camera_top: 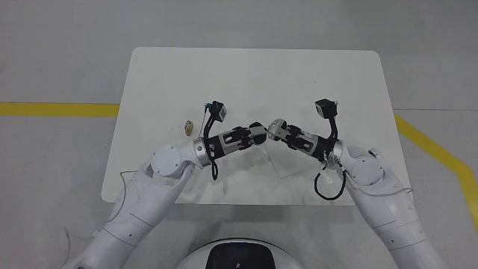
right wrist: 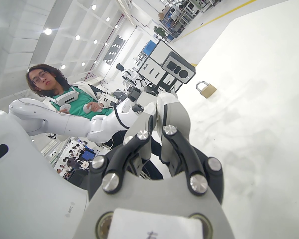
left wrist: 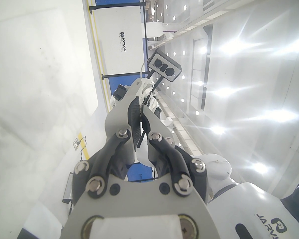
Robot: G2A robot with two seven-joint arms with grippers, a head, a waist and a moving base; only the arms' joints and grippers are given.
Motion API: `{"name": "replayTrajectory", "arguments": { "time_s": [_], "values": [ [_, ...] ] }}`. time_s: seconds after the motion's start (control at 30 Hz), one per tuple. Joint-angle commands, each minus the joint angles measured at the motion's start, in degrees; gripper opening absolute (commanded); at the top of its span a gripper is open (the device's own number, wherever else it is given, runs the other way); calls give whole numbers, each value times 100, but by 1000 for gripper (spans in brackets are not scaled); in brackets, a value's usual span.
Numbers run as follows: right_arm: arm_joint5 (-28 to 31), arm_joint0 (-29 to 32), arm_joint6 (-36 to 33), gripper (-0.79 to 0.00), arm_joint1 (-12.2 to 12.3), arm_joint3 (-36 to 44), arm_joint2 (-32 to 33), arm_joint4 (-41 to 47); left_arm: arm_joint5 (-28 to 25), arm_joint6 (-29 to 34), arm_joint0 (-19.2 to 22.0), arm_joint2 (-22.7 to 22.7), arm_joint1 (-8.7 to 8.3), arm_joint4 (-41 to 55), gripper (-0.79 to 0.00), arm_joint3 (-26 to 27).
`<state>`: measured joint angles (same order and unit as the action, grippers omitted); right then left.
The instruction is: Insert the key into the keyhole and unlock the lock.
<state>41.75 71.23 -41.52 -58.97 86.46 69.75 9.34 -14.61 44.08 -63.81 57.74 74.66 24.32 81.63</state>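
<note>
Brass padlock [camera_top: 189, 127] lies flat at the left of the worktop [camera_top: 314, 82], shackle looking closed, near the left wrist but well apart from the right arm. At centre, the left pincer [camera_top: 258, 133] is pinched narrow, tip to tip with the right pincer [camera_top: 274, 128], also narrow. I can't make out a key between them. The lock looks dense, rigid and slick, so clamp its flat body faces and leave the keyhole end free.

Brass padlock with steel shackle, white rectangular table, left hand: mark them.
Brass padlock [right wrist: 208, 91]: right wrist view, on the body.
White table [camera_top: 299, 75]: top view, bare top near far edge.
Left hand [left wrist: 140, 108]: left wrist view, midway between fingertips.
</note>
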Motion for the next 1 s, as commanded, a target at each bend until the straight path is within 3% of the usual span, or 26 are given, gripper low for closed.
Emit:
{"name": "replayTrajectory", "arguments": {
  "time_s": [0.0,0.6,0.63,0.67,0.97],
  "values": [
    [-2,4,-6,-785,3,-8,12,9,-33,-12,4,32,-4,-11,-785,1],
    [-50,109,-478,-785,78,94,125,-77,-259,51,-70,277,-71,-317,-785,82],
    [-45,113,-497,-551,81,99,126,-54,-263,73,-77,284,-76,-351,-785,88],
    [-48,113,-518,0,84,100,127,-31,-272,86,-84,293,-81,-386,-785,96],
    [9,111,-765,0,123,52,222,318,-368,153,-167,371,-133,-745,-785,249]
  ]
}}
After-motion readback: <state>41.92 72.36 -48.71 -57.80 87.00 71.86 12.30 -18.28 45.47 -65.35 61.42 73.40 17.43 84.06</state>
